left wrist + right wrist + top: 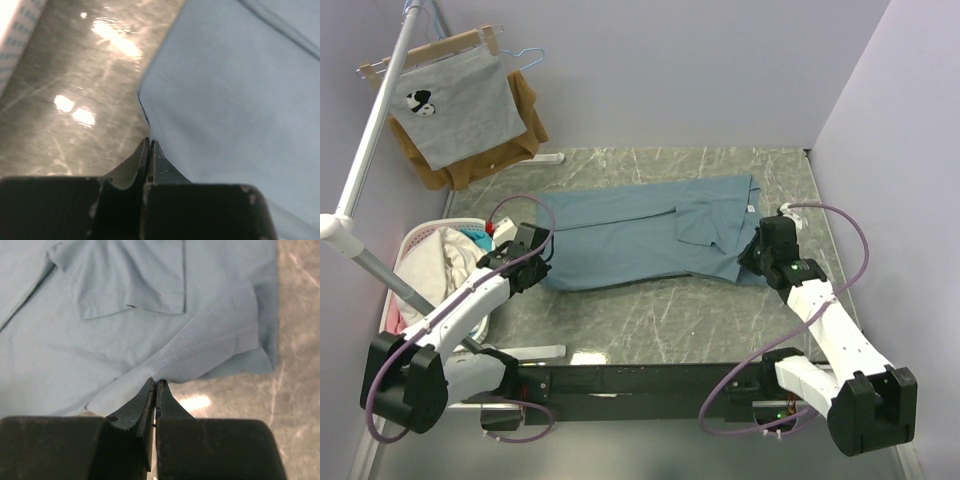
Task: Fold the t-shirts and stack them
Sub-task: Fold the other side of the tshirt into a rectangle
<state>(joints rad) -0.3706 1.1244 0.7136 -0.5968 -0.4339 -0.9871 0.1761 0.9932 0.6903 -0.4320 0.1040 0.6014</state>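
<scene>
Tightly closed, left hand (pixel 150 143) and right hand (pixel 155 383) each pinch an edge of the t-shirt (pixel 630 240).

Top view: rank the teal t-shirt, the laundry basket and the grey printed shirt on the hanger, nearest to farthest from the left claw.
1. The teal t-shirt: its left edge is pinched in the left claw.
2. The laundry basket: just to the claw's left.
3. The grey printed shirt: hanging at the back left corner.
</scene>
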